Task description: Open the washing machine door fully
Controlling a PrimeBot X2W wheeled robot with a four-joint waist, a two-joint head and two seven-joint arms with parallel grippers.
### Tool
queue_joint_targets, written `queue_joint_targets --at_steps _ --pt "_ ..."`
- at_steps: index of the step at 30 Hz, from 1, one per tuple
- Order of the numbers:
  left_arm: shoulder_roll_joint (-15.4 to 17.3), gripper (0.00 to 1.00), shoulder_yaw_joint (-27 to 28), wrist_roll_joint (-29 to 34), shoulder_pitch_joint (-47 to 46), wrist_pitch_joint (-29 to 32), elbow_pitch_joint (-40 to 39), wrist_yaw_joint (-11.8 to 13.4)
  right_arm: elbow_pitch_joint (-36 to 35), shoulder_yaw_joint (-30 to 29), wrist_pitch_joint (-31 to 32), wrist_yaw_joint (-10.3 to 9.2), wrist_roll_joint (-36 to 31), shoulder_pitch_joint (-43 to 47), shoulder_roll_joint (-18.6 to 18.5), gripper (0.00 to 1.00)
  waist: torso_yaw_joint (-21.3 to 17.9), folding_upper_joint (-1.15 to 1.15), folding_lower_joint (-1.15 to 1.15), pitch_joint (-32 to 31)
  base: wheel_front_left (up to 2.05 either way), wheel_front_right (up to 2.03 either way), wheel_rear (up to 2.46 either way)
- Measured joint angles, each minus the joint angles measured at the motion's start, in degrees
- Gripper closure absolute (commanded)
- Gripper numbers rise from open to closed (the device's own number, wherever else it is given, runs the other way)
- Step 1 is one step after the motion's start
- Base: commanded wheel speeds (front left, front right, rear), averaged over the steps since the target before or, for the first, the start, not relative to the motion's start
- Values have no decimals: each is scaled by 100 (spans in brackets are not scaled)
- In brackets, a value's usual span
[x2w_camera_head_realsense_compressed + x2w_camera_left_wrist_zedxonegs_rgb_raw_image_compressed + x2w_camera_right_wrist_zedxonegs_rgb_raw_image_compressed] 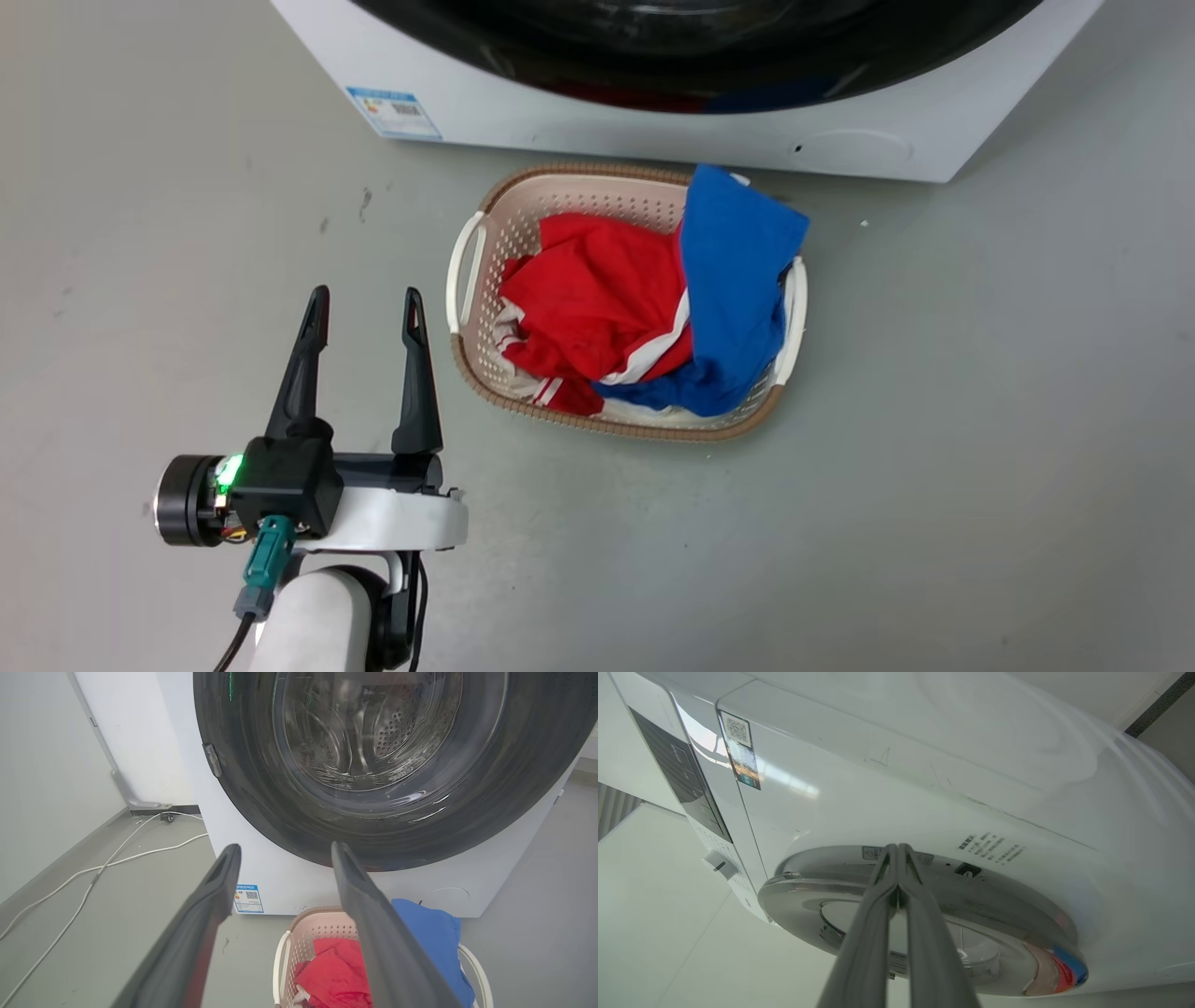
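Observation:
The washing machine door (700, 56) is a glossy black disc along the top edge of the head view. The left wrist view faces the washing machine door (387, 812) square on, with its clear glass bowl in the middle and a small grey fitting (213, 759) on its left rim. My left gripper (366, 296) is open and empty above the floor, short of the machine, left of the basket; its fingers (285, 846) spread below the door. My right gripper (898, 846) is shut, tips at the gap between the door's rim (808, 900) and the white front panel.
A beige laundry basket (467, 271) with a red garment (597, 299) and a blue one (738, 271) sits on the grey floor just before the machine. White cables (117, 858) trail along the floor at the machine's left. A control panel (686, 779) and knob (720, 864) top the machine.

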Motion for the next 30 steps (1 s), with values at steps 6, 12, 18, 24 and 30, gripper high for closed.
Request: queue_joint_targets --at_steps 6,12,18,24,30 --pt "-1 0 -66 -86 -85 0 -44 93 514 432 322 -1 -376 -733 -218 100 179 0 0 305 0 0 0" --pt "-1 0 -122 -123 -166 0 -45 115 760 810 616 -1 -692 -1289 -230 100 322 0 0 529 0 0 0" --pt "-1 0 -196 -162 -200 0 -52 170 907 971 713 -1 -882 -1555 -176 100 417 0 0 625 0 0 0" --pt "-1 0 -242 -201 -204 0 -49 201 934 1050 757 -1 -1027 -1629 -137 100 444 0 0 688 0 0 0" --pt "-1 0 -235 -201 -242 0 -29 216 900 1146 985 -10 -1012 -1598 -68 100 440 0 -1 706 0 0 0"
